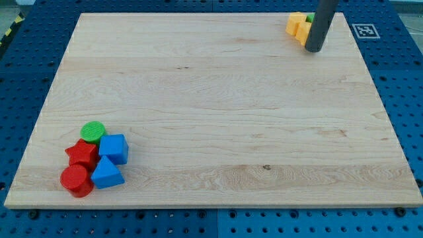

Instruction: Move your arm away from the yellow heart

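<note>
Rod (pixel 322 23) comes in from the view's top, way out toward 1 o'clock on the wooden board (pixel 218 99). My tip (pixel 314 50) is planted on the wood right there. No fingers on this rig, so nothing's clenched or released, it's just a bare stick touching the board.

Yellow heart (pixel 296 24) sits just at 10 o'clock from my tip, pretty much right against the rod. The rod covers its right side, so I can't tell if they're actually touching or just super close. The heart shape is also hard to make out from here, it mostly reads as a chunky yellow lump. A bit of green block (pixel 309 18) pokes out between the yellow and the rod, shape unclear.

Everything else is bunched up at 7 o'clock on the board, well apart from my tip: green cylinder (pixel 93 131) on top, red star (pixel 81 153) under it, blue cube (pixel 114 148) to the right, blue triangle (pixel 106 173) below that, and red cylinder (pixel 76 180) at the bottom left. They all look packed in touching each other.
</note>
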`<state>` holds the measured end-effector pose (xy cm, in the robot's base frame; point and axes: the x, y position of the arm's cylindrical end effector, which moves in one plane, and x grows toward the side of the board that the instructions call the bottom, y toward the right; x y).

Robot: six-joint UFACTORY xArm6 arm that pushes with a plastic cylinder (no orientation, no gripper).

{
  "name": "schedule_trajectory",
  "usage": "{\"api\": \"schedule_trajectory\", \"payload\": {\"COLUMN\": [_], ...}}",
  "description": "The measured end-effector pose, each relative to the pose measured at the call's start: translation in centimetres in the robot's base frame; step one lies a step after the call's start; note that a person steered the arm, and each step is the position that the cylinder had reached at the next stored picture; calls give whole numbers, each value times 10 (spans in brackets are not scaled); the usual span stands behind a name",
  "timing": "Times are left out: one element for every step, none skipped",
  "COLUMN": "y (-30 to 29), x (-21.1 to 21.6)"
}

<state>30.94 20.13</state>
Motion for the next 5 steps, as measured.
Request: {"api": "schedule_trajectory", "payload": {"y": [0, -35, -112, -157, -157], "x": [19, 73, 76, 76, 76]}}
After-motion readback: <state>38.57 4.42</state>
